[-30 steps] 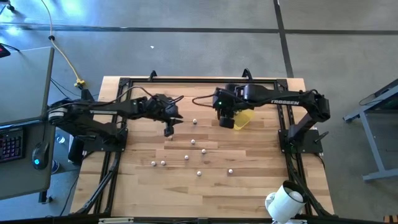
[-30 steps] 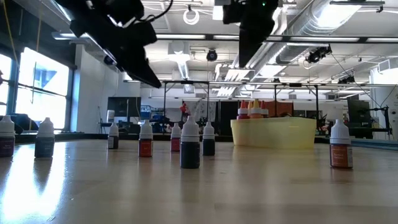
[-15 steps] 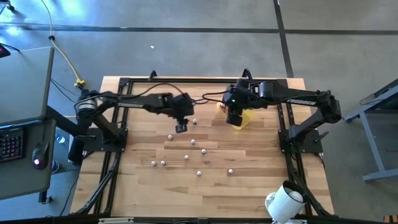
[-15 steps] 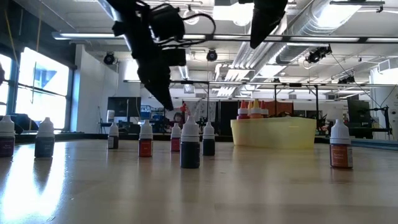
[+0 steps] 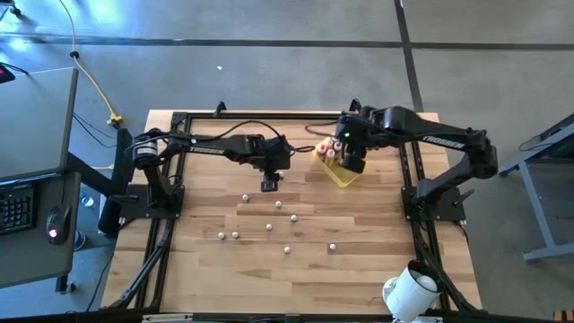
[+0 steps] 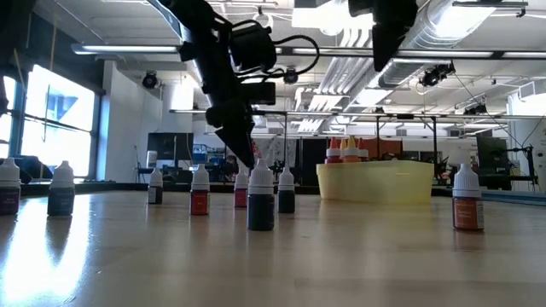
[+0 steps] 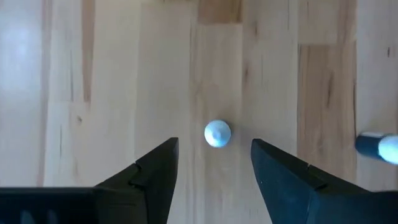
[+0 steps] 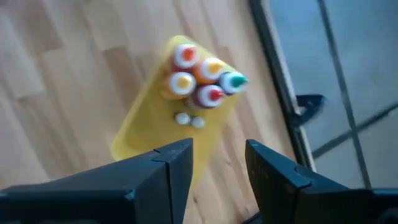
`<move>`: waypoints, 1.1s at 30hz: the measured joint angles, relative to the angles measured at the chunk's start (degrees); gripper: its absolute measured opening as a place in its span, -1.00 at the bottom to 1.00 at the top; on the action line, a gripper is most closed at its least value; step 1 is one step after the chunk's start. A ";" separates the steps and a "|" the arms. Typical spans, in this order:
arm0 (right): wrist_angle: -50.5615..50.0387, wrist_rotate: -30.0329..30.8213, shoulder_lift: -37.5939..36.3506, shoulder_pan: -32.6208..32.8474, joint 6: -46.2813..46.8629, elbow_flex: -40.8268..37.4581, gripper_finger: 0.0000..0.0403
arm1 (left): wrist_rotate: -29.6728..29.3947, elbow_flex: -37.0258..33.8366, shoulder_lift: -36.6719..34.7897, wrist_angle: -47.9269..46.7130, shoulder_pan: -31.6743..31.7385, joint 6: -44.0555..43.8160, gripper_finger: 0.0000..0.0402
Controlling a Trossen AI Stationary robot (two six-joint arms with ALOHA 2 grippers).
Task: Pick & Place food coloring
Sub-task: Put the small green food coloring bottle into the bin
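Left hand (image 7: 214, 171), fingers apart, directly above a white-capped bottle (image 7: 217, 134), lined up to grasp. Right hand (image 8: 217, 168) empty, apart, over tray (image 8: 143, 134).

The left pincer (image 5: 269, 186) has swung rightward over a white-capped bottle (image 7: 217, 134); the right pincer (image 5: 352, 164) is still over the yellow tray (image 5: 345, 175).

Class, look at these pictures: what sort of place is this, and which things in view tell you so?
Probably a robotics lab or workshop in an industrial hall. Two dark arms are mounted at a wooden table; exposed ceiling ducts and bare concrete floor surround it; a desk with a keyboard stands alongside.
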 joint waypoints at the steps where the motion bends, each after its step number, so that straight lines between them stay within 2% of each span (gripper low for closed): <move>1: -0.01 0.53 -0.77 -0.56 0.31 0.01 -0.31 | 0.00 0.00 0.01 0.41 0.00 0.00 -0.01; 9: 3.76 1.02 -6.85 -1.96 1.02 -1.13 -0.31 | 0.46 0.02 1.13 1.76 0.00 -0.20 -0.01; 17: 15.12 -2.09 -18.31 -3.01 0.14 -17.98 -0.31 | 1.54 -0.02 5.03 3.76 0.00 -0.03 -0.01; 24: 25.48 -4.28 -26.57 -2.97 0.86 -31.30 -0.31 | 1.70 -0.04 5.04 3.71 0.00 -0.21 -0.01; 33: 39.33 -4.55 -31.03 -2.81 3.57 -39.56 -0.31 | 1.70 -0.04 5.02 3.65 0.00 -0.51 -0.28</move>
